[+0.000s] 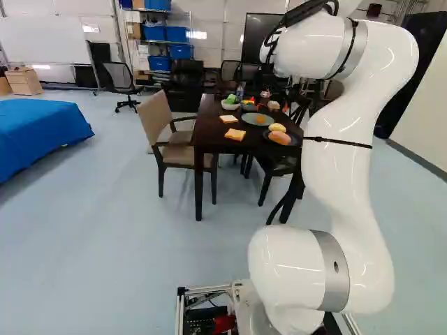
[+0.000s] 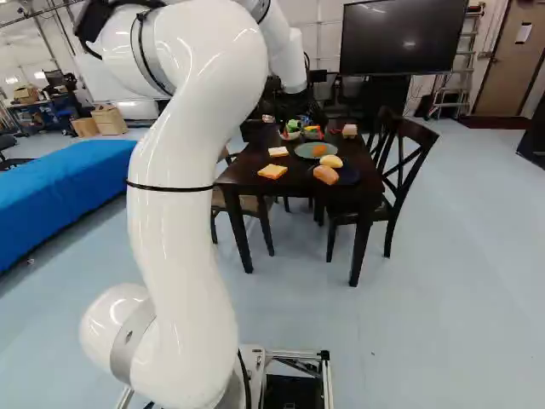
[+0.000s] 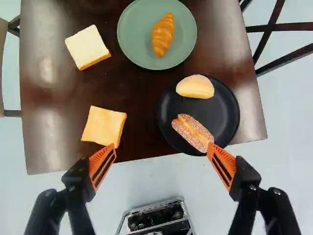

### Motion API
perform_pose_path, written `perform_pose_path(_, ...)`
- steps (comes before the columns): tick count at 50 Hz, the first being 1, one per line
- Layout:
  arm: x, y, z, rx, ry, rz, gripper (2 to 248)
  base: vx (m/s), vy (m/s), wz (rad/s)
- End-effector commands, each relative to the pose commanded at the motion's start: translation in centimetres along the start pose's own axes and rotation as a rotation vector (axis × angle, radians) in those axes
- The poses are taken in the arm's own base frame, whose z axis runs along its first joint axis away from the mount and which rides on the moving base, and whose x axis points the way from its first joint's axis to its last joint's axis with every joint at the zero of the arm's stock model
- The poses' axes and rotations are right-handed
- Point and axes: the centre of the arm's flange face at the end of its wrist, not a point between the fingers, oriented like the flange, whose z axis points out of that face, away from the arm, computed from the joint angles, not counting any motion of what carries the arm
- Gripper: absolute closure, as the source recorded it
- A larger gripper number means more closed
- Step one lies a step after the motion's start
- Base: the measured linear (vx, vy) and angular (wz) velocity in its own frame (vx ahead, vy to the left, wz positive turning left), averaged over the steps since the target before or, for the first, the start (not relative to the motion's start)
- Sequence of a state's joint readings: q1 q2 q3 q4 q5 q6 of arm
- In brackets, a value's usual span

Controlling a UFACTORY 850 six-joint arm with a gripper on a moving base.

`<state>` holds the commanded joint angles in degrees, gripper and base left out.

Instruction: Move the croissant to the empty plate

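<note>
My gripper (image 2: 298, 104) is wide open, nothing between its orange pads (image 3: 101, 164), going by the wrist view. It's above the near edge of the dark wooden table (image 2: 238, 174), which stands on a pale blue floor (image 1: 126, 230). A blue-covered surface (image 1: 38, 136) sits at the left of the left base view, and a big dark screen (image 2: 400, 38) at the upper right of the right base view.

The croissant (image 3: 163, 35) is on the green plate (image 3: 128, 46), well ahead of the gripper (image 3: 162, 146) and past the black plate (image 3: 166, 117) with two rolls (image 3: 194, 87).

My arm (image 1: 349, 174) covers part of the table's right side in the left base view and runs out of frame up top. The gripper blends into the dark background in the right base view, and I can't make out the small stuff at the table's far end.
</note>
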<state>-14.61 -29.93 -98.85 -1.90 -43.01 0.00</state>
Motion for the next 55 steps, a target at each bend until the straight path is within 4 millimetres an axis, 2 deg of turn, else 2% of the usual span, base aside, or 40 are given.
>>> perform_pose_path(29, -2.2, -1.4, 0.5, 0.012, 0.060, -0.016, 3, 0.000, 0.000, 0.000)
perform_pose_path(55, -6.3, -3.4, 1.2, 0.032, 0.154, -0.040, 3, 0.000, 0.000, 0.000)
